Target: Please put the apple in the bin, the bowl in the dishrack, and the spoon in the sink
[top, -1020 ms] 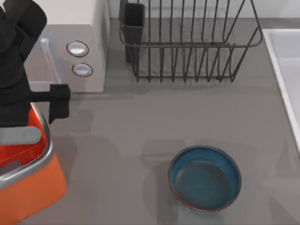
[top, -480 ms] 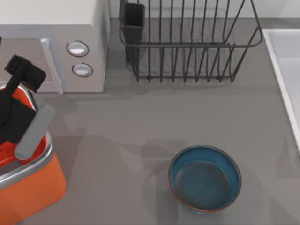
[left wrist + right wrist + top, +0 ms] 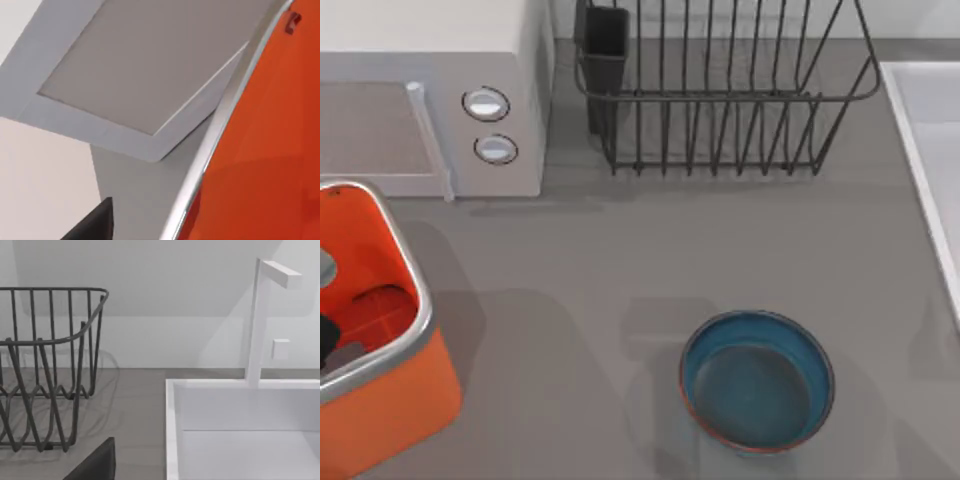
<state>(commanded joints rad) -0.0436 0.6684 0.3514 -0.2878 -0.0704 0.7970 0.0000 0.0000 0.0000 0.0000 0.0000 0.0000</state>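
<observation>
My left arm [image 3: 324, 338] is pulling clear of the bin [image 3: 382, 352] at the bench's left. A second ago it was hanging over the tub and covering its inside; now just a dark sliver of it is showing at the top view's left edge. The left claw [image 3: 95, 226] is sitting just outside the bin's silver rim, and I cannot tell whether it is open or closed.

A dark red rounded shape [image 3: 378, 300] is lying on the bin's floor. I am reading it as the apple, which would mean the first leg of the job is done.

The bowl [image 3: 757, 380] is resting upright on the bench, well apart from the dishrack [image 3: 720, 95] at the back, exactly where it stood a second ago. It looks like the next errand, with the spoon's leg still to follow.

My right claw [image 3: 95, 462] is waiting near the sink [image 3: 172, 405], facing the rack; I cannot tell its state either.

By my count there is one bowl, one bin, one dishrack, one sink, one faucet [image 3: 257, 320], and one microwave [image 3: 430, 60] with two knobs [image 3: 486, 103].
</observation>
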